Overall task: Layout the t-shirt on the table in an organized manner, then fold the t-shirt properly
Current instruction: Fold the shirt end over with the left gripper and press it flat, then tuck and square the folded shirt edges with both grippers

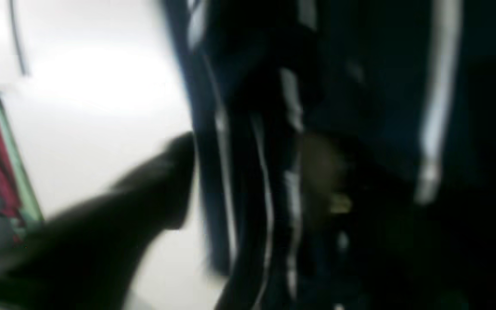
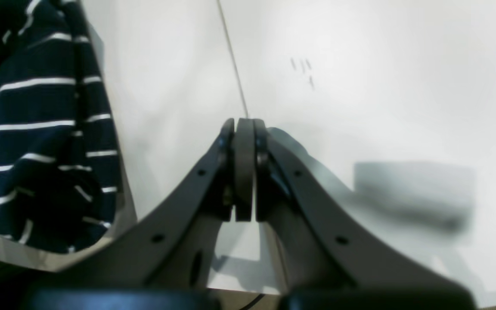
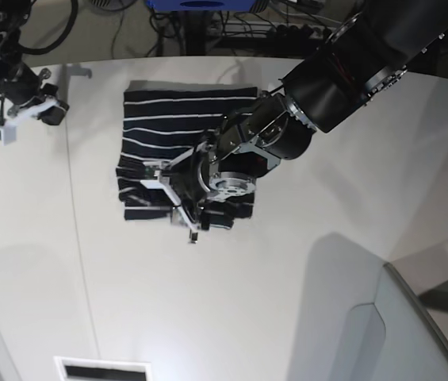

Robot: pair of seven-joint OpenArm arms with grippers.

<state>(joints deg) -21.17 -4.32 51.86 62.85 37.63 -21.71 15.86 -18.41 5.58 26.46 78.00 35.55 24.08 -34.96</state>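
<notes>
- Navy striped t-shirt (image 3: 178, 135) lies folded on the white worktop (image 3: 303, 302), beneath the left gripper (image 3: 182, 205).
- Left wrist view is blurred; its fingers are about half open.
- Right gripper (image 2: 243, 129) fingers pressed together, empty, beside the seam; the t-shirt lies close by.

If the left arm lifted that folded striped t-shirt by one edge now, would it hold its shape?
Probably not. The t-shirt shows soft rumpled folds under the left gripper, so it would likely droop and unfold. It lies flat and thin on the table, so it is probably light and would slide or bunch if pushed.
</notes>
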